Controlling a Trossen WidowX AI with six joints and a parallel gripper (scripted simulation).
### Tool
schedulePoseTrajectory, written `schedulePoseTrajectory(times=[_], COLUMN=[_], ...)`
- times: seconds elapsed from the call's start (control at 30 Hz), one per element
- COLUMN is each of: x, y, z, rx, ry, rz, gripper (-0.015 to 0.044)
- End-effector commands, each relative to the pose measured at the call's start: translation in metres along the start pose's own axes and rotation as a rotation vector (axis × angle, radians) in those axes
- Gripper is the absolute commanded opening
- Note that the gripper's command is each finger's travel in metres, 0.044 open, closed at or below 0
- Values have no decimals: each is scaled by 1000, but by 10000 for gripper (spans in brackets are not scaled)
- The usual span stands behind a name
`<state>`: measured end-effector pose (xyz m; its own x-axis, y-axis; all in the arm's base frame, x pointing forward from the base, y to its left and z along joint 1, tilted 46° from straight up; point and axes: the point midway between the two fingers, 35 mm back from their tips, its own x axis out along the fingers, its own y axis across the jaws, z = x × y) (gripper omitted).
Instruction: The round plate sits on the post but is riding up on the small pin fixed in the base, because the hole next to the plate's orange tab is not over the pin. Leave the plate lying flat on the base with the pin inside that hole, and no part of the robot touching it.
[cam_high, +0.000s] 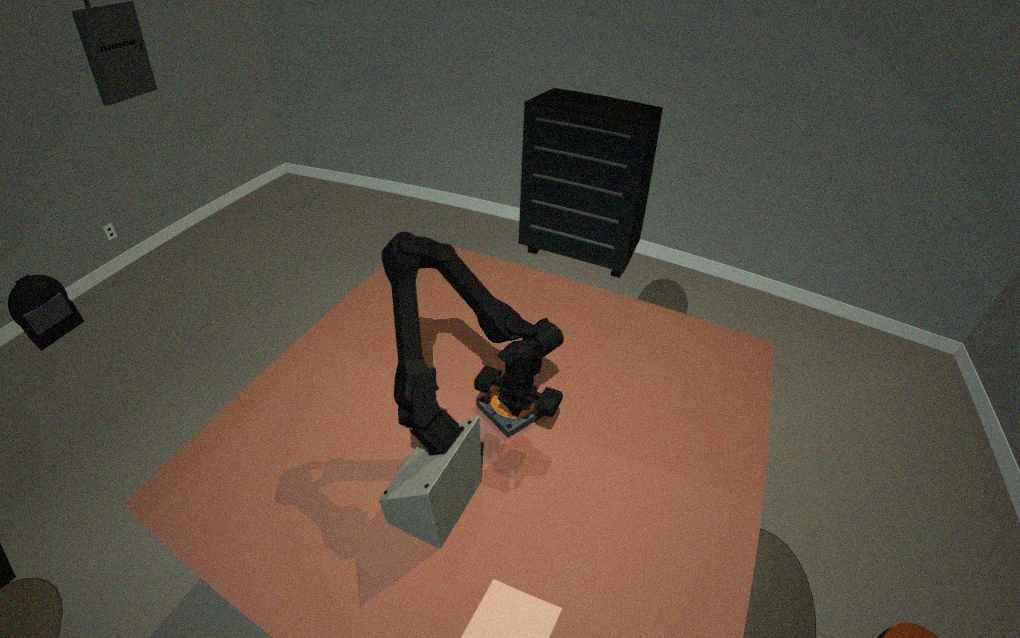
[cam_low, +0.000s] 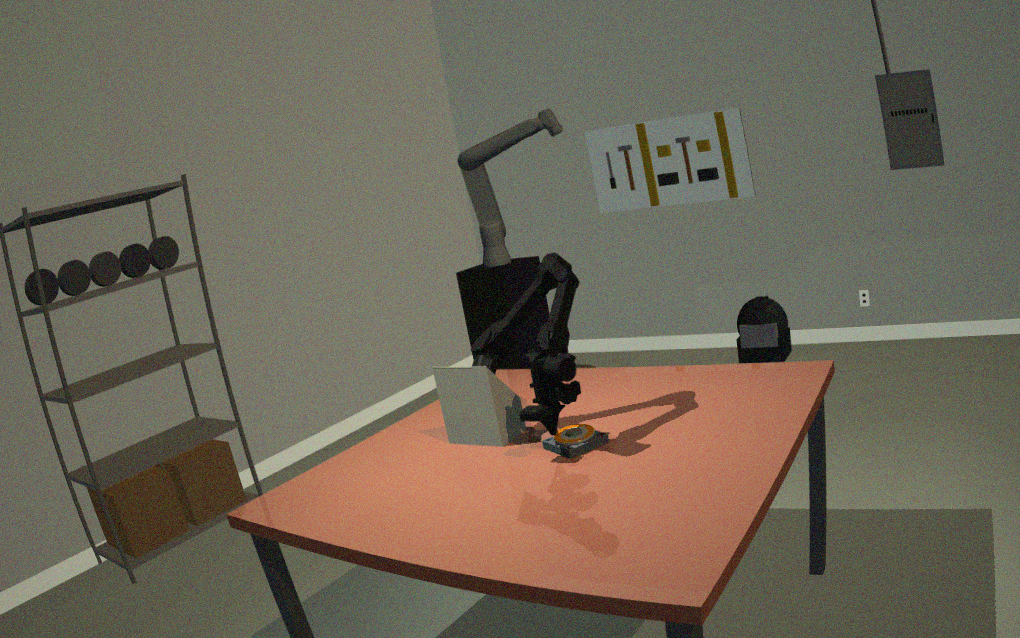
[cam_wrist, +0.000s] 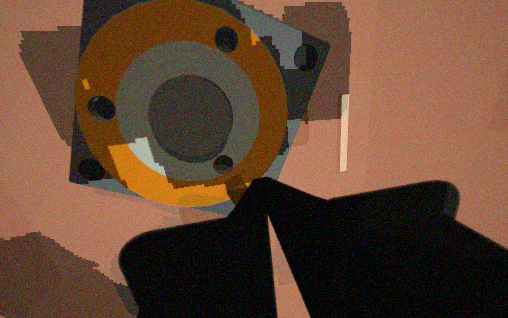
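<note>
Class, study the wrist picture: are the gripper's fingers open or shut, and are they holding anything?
Shut, holding nothing. The gripper shows its two dark fingers meeting at the tips beside the orange plate, nothing between them.

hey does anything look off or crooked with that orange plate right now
The orange plate sits on the square base, but whether it lies flat cannot be told. The shut gripper has its tip at the plate's near rim, by a small tab; contact there is unclear.
</note>
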<state>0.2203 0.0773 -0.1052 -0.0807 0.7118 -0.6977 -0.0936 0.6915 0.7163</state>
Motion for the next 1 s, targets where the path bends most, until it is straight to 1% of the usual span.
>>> schedulePoseTrajectory(times=[0.0, 0.97], x=[0, -3], y=[6, 31], z=[-3, -10], rx=[2, 2], ry=[3, 3], rz=[5, 7], gripper=[0, 0])
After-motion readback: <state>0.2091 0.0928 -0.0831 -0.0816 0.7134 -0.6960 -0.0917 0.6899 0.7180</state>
